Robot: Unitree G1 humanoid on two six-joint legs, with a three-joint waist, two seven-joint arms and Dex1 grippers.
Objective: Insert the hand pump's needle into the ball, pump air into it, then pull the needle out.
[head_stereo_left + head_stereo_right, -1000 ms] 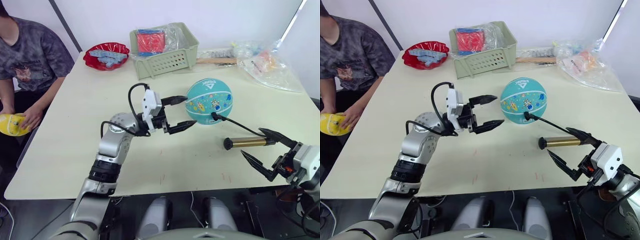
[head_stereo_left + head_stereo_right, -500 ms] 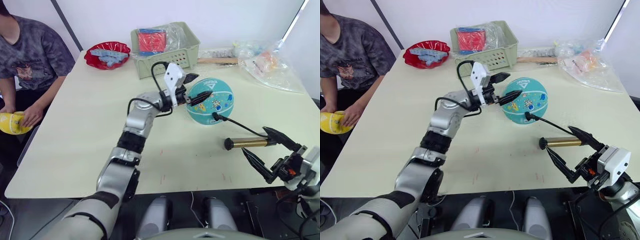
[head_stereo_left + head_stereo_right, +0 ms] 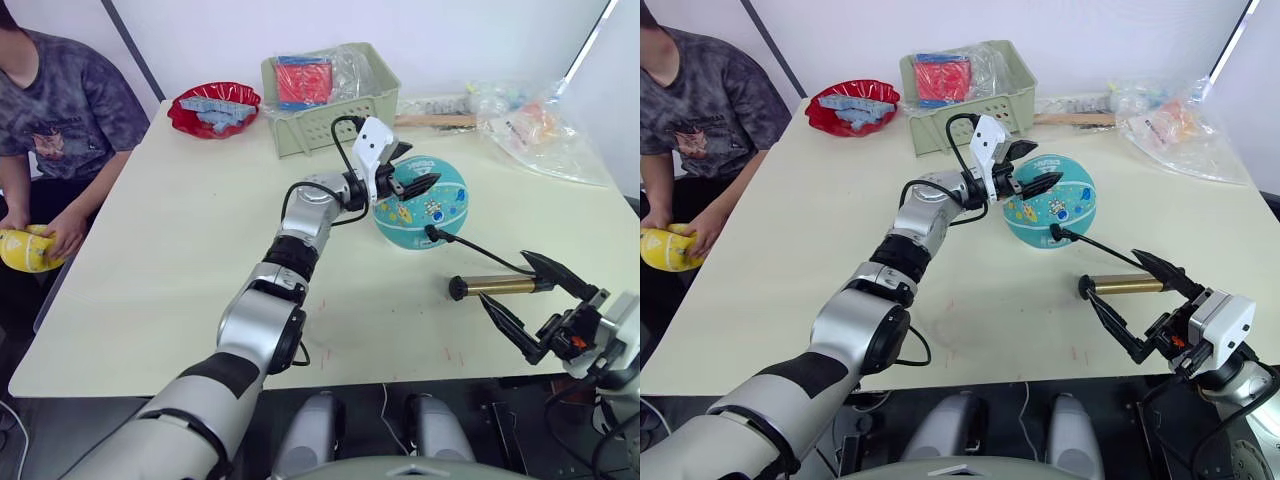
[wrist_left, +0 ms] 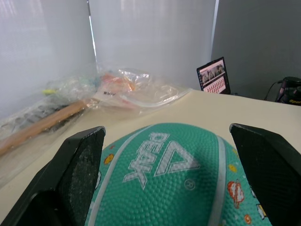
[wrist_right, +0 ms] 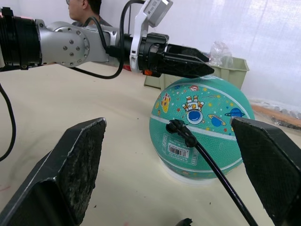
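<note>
At the top centre of the head view, a pale green basket (image 3: 335,118) sits at the far edge of the table (image 3: 170,250), holding a red pack (image 3: 303,80) wrapped in clear plastic. To its left a red bowl (image 3: 213,108) holds blue-grey pieces. At the upper right a clear plastic bag (image 3: 540,130) lies over colourful items, with a wooden-handled tool (image 3: 432,121) between it and the basket. The ball (image 3: 420,203) rests right of centre; its white triangle logo carries the word PEAK, and a small barcode sticker shows low on its side in the right wrist view. The black fitting of the needle (image 5: 178,127) sits against the ball's side, the hose running to the pump (image 3: 497,285), which lies on the table at lower right. The left gripper (image 3: 412,174) is spread wide over the top of the ball, not gripping it. The right gripper (image 3: 530,300) is wide apart and empty, near the pump. At the left edge a person's hand (image 3: 62,232) rests on a yellow ball (image 3: 24,249).
</note>
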